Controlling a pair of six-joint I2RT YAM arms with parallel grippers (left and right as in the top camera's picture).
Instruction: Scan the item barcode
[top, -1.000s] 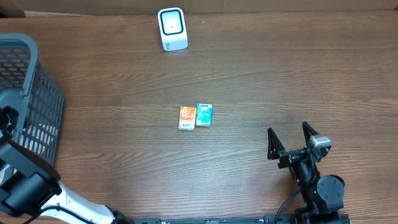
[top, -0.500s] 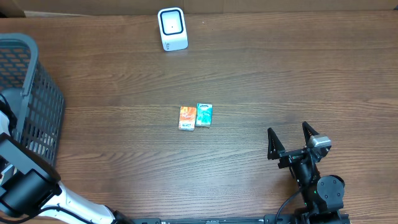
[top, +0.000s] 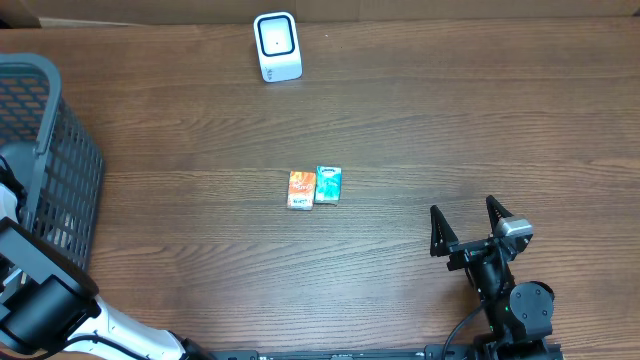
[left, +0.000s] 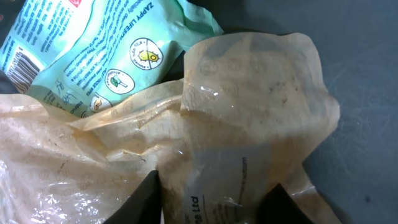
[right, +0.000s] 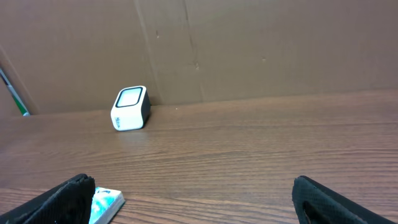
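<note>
**A crinkly bag in the basket, and the scanner far away**

Close to the robot, on its right side, the right fingers (top: 462, 208) are spread wide apart. They hold nothing and point across the brown table (top: 450, 120).

On the robot's left side, the left arm (top: 40, 300) reaches into a big grey basket (top: 60, 150) at the edge of the table. Down in there, the left fingers (left: 214, 199) sit one on each side of a crinkly see-through bag (left: 249, 112). The bag is tan, with some dark print on it. I cannot tell if the fingers are pinching it yet. A light green packet (left: 106, 50) lies just behind the bag and touches it. A bar code shows at one end of this packet.

In the middle of the table lie two small boxes, side by side and touching. One is an orange box (top: 301, 188) and the other is a blue-green box (top: 328, 185).

Far away, at the back of the table, stands the little white scanner (top: 277, 46). It is well apart from the basket and the bag.
</note>
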